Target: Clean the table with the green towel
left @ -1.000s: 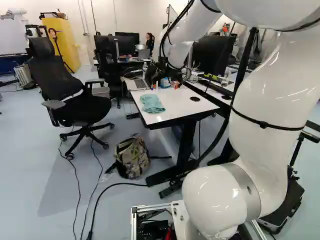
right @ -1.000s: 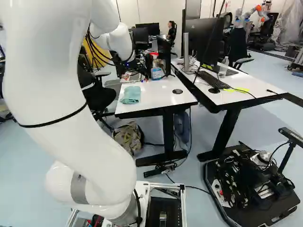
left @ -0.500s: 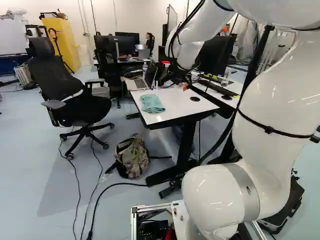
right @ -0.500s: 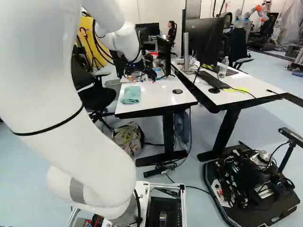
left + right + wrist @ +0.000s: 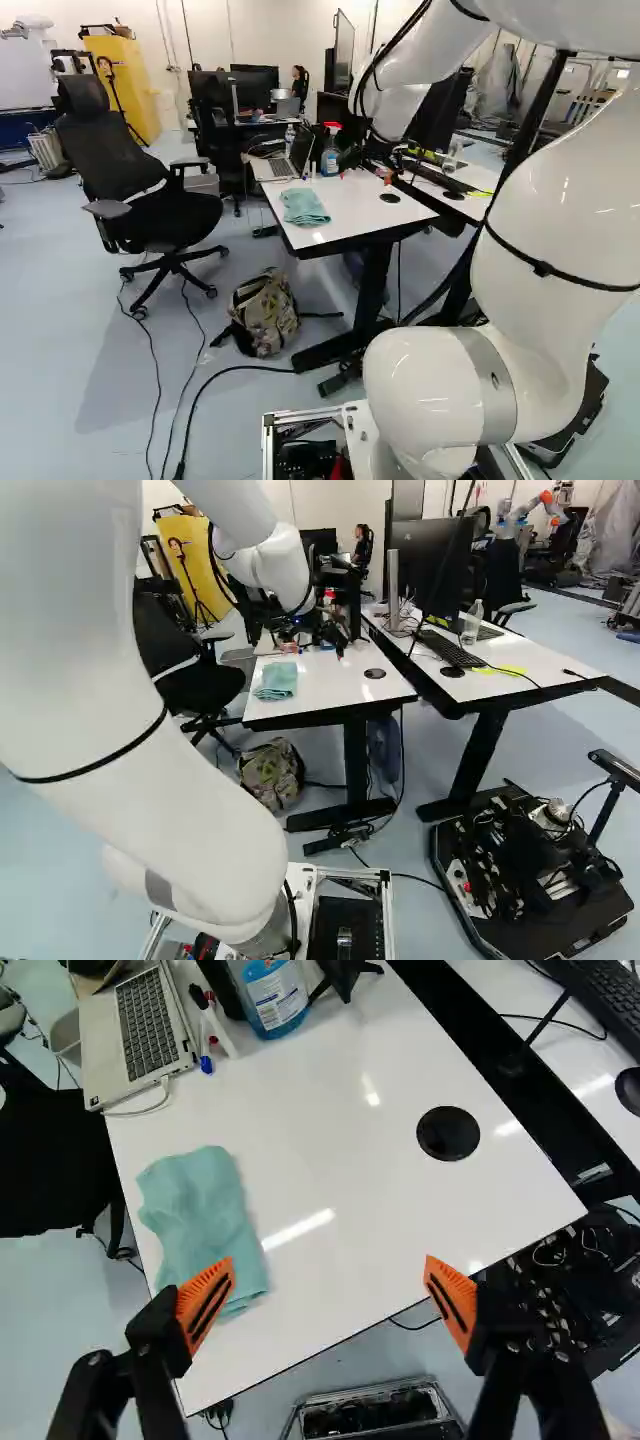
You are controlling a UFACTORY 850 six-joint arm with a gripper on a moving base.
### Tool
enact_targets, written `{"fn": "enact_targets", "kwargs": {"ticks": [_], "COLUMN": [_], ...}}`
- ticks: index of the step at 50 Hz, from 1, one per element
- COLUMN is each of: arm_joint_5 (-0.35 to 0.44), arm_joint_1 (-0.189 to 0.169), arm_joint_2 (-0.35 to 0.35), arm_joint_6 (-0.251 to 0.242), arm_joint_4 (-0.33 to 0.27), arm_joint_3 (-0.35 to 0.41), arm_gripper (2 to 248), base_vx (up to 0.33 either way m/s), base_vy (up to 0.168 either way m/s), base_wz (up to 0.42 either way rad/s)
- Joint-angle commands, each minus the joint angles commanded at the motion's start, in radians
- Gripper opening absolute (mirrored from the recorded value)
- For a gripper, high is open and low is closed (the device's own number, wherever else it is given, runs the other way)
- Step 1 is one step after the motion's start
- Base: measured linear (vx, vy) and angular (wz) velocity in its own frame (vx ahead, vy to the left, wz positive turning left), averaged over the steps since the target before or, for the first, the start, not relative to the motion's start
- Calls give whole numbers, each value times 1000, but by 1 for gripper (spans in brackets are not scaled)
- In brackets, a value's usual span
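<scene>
In the right base view my gripper (image 5: pixel 332 638) hangs over the far part of the white table (image 5: pixel 330 690). The wrist view shows the gripper (image 5: pixel 328 1278) open, nothing between its orange pads. The green towel (image 5: pixel 203 1222), a crumpled pale teal cloth, lies on the white table (image 5: pixel 330 1150) near its edge beside the black chair. One fingertip overlaps the towel's near part in that view; whether they touch cannot be told, and the other finger is well off to the side. In the left base view the towel (image 5: pixel 304 206) lies left of the gripper.
On the table's far part are a laptop (image 5: pixel 145 1025), markers (image 5: pixel 207 1035), a blue spray bottle (image 5: pixel 272 995) and a round black cap (image 5: pixel 448 1133). A second desk (image 5: pixel 500 665) with monitor and keyboard adjoins. A backpack (image 5: pixel 265 312) lies below; another robot (image 5: pixel 530 508) stands far back.
My arm has swung rightward over the table in both base views, uncovering the spray bottle in the left one. The towel and the base have stayed where they were.
</scene>
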State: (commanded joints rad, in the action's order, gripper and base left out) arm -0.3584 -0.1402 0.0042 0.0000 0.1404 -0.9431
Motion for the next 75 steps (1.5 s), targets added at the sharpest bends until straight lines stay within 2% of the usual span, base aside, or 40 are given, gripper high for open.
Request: {"fn": "enact_targets", "kwargs": {"ticks": [9, 40, 58, 75], "arm_joint_5": [0, 26, 88, 180], "arm_joint_1": [-28, -25, -16, -4], "arm_joint_2": [10, 15, 29, 48], "arm_joint_6": [0, 0, 0, 0], "arm_joint_4": [0, -3, -10, -21], "arm_joint_3": [10, 28, 71, 134], "arm_gripper": [247, 247, 247, 247], "base_vx": [0, 0, 0, 0], "base_vy": [0, 0, 0, 0], "base_wz": [0, 0, 0, 0]}}
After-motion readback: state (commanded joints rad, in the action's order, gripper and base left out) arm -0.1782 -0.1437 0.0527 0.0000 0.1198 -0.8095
